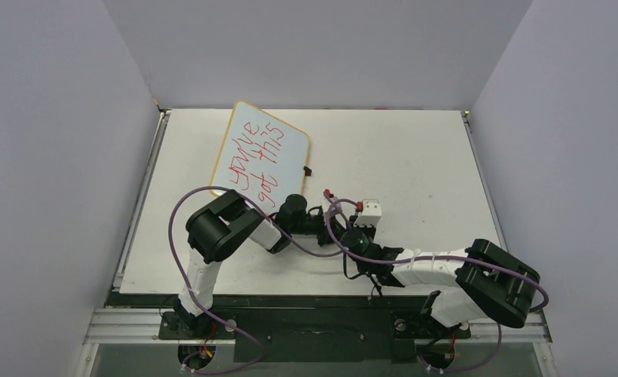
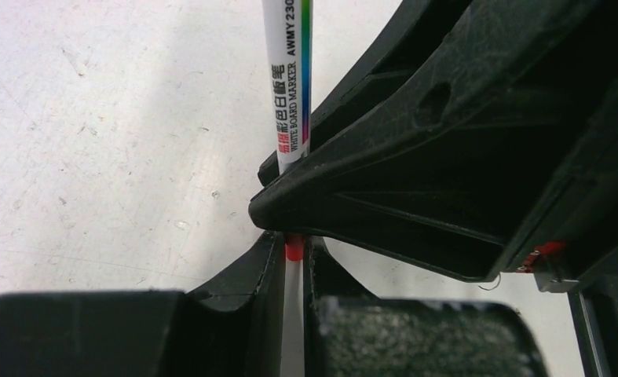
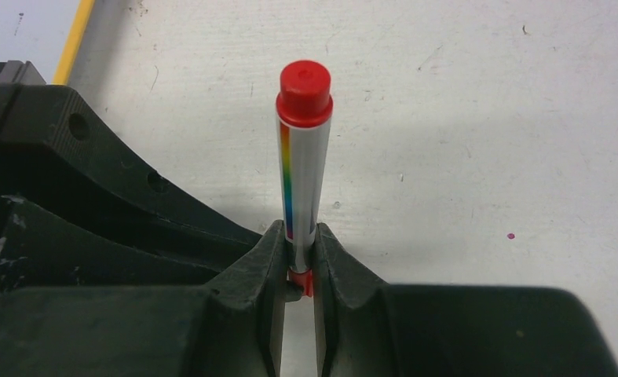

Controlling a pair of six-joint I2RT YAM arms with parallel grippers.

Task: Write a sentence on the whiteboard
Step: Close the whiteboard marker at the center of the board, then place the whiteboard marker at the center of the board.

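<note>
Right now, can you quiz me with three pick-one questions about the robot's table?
1. Where is the whiteboard? A far left of the table; B near right; C hanging on the wall.
2. What colour is the sentence? A blue; B red; C green.
3. What is the right gripper doing? A standing open; B gripping the board; C clamped on the marker.
Answers: 1 A, it lies by the far left corner. 2 B, the letters are red. 3 C, it pinches the marker's barrel.
</note>
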